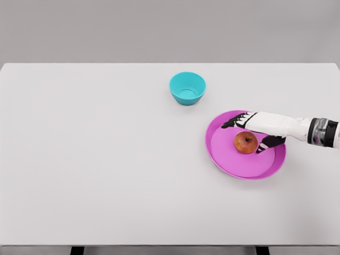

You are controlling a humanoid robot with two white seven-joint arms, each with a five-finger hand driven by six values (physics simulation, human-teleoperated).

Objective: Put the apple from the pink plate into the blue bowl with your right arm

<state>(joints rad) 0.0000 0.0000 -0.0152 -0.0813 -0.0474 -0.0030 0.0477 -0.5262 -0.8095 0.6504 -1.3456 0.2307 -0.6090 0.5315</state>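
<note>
We see our right robot hand spread over the apple on the pink plate near the worktop's right edge, the blue bowl well apart.

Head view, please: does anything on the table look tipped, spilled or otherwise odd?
Nothing stands out. The bowl is upright and empty, the apple sits whole on the plate, and the right hand is open around it.

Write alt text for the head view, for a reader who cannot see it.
The right hand reaches over an apple on a pink plate, fingers open around it. A blue bowl stands apart, further back on the white table.
</note>
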